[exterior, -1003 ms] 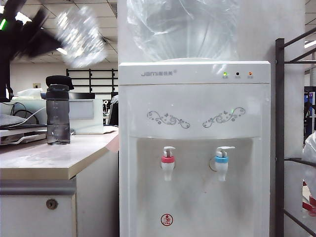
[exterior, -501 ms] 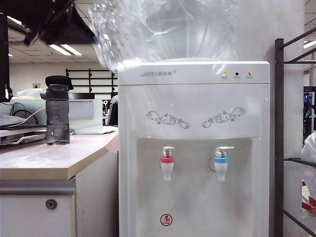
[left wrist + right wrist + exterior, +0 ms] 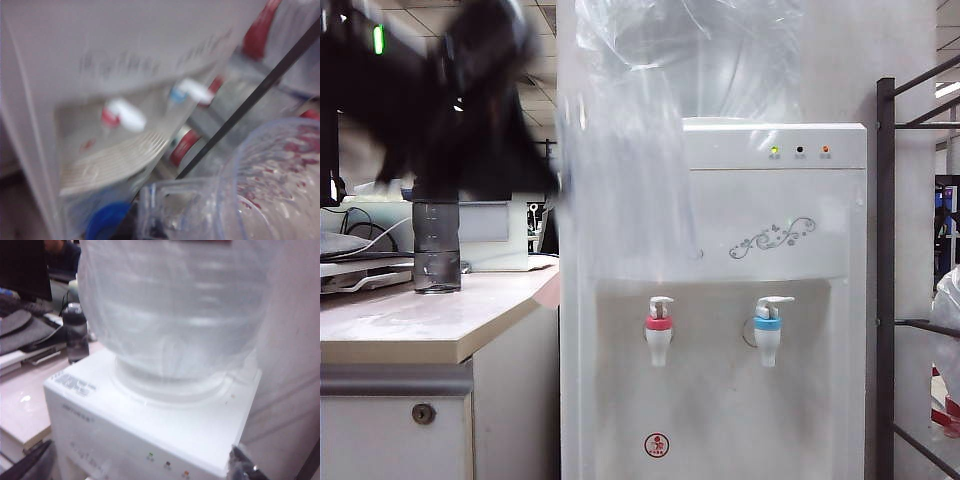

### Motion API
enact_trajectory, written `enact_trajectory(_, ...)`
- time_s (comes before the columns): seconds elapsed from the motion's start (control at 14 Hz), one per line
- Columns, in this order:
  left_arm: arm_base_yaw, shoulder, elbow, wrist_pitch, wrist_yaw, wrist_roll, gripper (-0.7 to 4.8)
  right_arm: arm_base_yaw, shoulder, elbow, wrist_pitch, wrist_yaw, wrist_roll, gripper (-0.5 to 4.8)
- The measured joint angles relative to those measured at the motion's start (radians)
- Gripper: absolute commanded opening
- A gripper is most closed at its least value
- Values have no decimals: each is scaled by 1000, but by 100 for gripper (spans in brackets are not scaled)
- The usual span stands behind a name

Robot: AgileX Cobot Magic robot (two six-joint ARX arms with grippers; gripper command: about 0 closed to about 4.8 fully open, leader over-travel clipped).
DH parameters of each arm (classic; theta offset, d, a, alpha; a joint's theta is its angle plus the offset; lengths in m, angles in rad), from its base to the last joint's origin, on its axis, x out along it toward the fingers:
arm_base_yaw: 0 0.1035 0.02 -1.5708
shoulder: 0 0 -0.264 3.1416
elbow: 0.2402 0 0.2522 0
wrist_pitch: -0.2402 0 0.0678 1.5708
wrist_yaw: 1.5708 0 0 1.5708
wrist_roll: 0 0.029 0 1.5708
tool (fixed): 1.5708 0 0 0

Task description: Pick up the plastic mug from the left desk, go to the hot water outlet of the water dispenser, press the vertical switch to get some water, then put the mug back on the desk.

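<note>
Plastic mug (image 3: 625, 180) clamped in left gripper (image 3: 470, 110), blurred at 10 o'clock of hot water outlet (image 3: 659, 330), held high, probably to clear left desk (image 3: 430, 320). Right gripper (image 3: 140, 467) spread wide, empty, above water dispenser (image 3: 800, 330).

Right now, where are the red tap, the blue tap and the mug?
red tap (image 3: 660, 331), exterior view, its red collar
blue tap (image 3: 768, 331), exterior view, its blue collar
mug (image 3: 280, 185), left wrist view, its clear wall
</note>
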Motion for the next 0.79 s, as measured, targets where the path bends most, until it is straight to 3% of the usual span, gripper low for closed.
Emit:
enact_trajectory(0.5,-33,389,-20,251,-122,-200,-6,0,8,-56,-16,0,0,479)
enact_trajectory(0.79,-32,565,45,270,-163,-219,-6,0,26,-64,-8,0,0,479)
